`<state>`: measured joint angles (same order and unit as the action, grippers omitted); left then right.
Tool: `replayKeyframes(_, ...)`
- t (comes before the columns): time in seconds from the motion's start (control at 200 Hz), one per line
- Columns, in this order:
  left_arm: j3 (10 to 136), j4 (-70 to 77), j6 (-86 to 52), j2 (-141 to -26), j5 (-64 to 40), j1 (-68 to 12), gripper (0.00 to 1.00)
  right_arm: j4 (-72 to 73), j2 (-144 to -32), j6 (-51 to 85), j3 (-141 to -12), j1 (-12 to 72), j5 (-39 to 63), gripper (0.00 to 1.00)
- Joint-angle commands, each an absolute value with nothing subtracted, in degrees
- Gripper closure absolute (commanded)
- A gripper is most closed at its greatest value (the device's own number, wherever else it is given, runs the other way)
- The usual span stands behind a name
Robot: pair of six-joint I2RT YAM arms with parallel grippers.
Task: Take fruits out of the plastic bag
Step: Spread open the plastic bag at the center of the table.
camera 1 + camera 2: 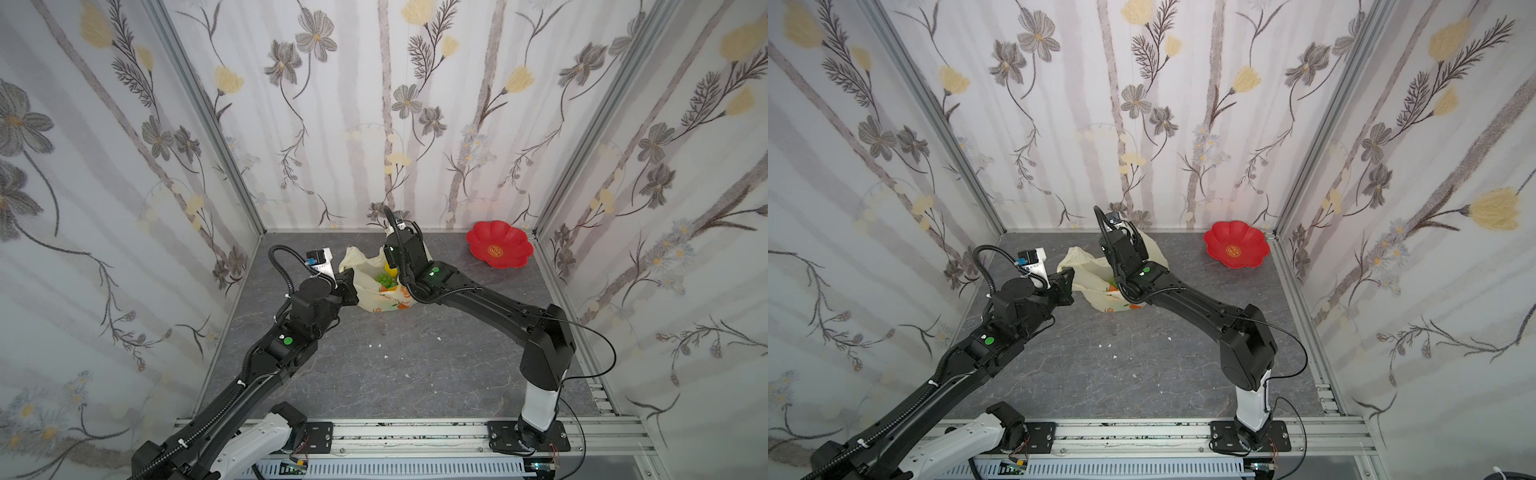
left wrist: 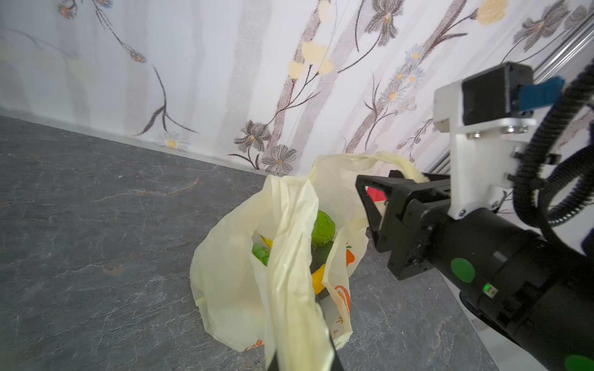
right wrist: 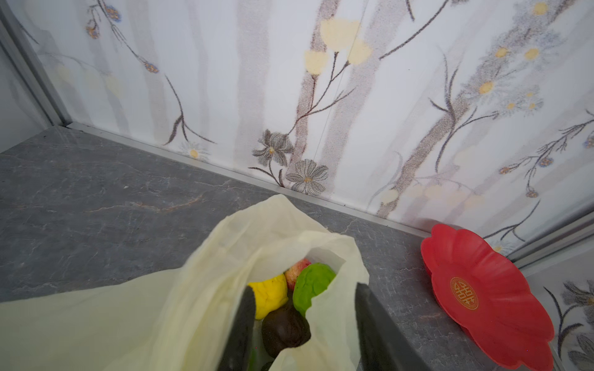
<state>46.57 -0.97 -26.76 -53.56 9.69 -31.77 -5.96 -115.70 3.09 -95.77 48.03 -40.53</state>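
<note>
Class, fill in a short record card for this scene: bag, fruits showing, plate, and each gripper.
bag: plastic bag stands on the grey table, mouth open
fruits in bag: green citrus, yellow lemon, dark piece, green grapes
plate: red plate, empty, near the back wall, apart from the bag
left gripper: shut on the bag's handle
right gripper: jaws apart, astride the bag's rim, above the fruits

Black arms (image 1: 249, 374), white base links (image 1: 538, 405), corrugated black cable conduits (image 2: 527, 160), green dot stickers (image 1: 287, 341), white wrist-camera brackets (image 2: 466, 167).
</note>
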Motion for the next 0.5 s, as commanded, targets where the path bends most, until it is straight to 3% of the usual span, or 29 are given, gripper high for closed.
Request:
replayKeyframes(0.0,47.4,0.4,-29.2,-55.5,7.6,-29.7,1.00,-6.8,-113.0,7.9,-95.1,44.8,-38.1,0.77)
replayKeyframes(0.11,50.7,0.4,-30.6,-59.8,4.7,-26.4,1.00,-6.1,-109.7,11.1,-93.1,41.8,-32.8,1.00)
replayKeyframes(0.33,66.6,0.5,-31.4,-74.3,0.4,-20.4,1.00,-5.0,-103.5,19.1,-91.5,35.3,-18.5,1.00)
replayKeyframes(0.5,80.2,0.5,-33.6,-81.9,-5.7,-16.4,1.00,-4.4,-97.8,21.4,-89.4,34.0,-13.4,1.00)
